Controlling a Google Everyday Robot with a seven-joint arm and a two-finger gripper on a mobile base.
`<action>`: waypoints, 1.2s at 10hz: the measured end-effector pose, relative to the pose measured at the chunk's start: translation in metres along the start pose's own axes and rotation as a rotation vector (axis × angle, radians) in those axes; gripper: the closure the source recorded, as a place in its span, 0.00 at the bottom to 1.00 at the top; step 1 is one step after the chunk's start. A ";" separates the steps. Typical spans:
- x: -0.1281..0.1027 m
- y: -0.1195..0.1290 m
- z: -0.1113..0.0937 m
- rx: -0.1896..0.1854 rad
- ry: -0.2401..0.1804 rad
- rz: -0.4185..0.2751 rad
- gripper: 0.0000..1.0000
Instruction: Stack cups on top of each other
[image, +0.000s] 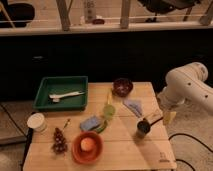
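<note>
The claw, its fingers apart, hovers above the table near the shiny dark grey metal cup on the wooden tabletop (the translucent yellow-green cup stands apart).

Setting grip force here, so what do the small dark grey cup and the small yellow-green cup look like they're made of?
Dark grey shiny cup, near the open gripper at right: probably metal, judging by its dull sheen and lighter rim. Translucent yellow-green cup, centre: likely glossy plastic, since light glows through it.
</note>
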 end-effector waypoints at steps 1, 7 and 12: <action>0.000 0.000 0.000 0.000 0.000 0.000 0.20; -0.002 0.027 0.013 -0.012 0.076 -0.127 0.20; -0.003 0.041 0.017 -0.016 0.133 -0.227 0.20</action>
